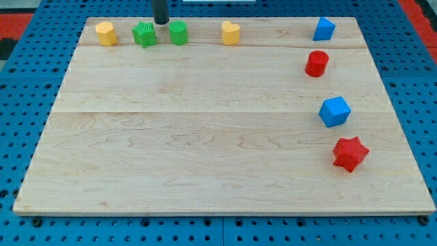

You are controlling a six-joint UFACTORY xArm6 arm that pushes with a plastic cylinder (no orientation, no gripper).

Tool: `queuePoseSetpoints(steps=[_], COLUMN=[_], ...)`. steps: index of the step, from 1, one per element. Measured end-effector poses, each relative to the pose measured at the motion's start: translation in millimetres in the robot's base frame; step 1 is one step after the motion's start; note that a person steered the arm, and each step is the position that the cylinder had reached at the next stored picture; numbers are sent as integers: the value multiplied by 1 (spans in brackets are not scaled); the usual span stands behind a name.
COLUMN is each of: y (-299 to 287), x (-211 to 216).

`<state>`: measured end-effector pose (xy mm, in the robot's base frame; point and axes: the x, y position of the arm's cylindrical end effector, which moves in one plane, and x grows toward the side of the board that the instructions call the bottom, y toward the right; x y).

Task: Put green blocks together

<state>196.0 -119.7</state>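
Two green blocks lie near the view's top left of the wooden board (205,137). One is a green star-like block (144,34). The other is a green block with a cylinder shape (178,32), a short gap to its right. My tip (160,22) is at the board's top edge, just above the gap between the two green blocks, touching neither that I can tell.
A yellow hexagon-like block (105,33) lies left of the green ones and a yellow heart-like block (231,33) to their right. At the view's right lie a blue block (323,29), a red cylinder (317,63), a blue cube and a red star (350,153).
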Motion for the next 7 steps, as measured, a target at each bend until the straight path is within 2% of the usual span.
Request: queuePoseSetpoints(steps=[3,6,7], y=[1,70,75], x=[2,-1,13])
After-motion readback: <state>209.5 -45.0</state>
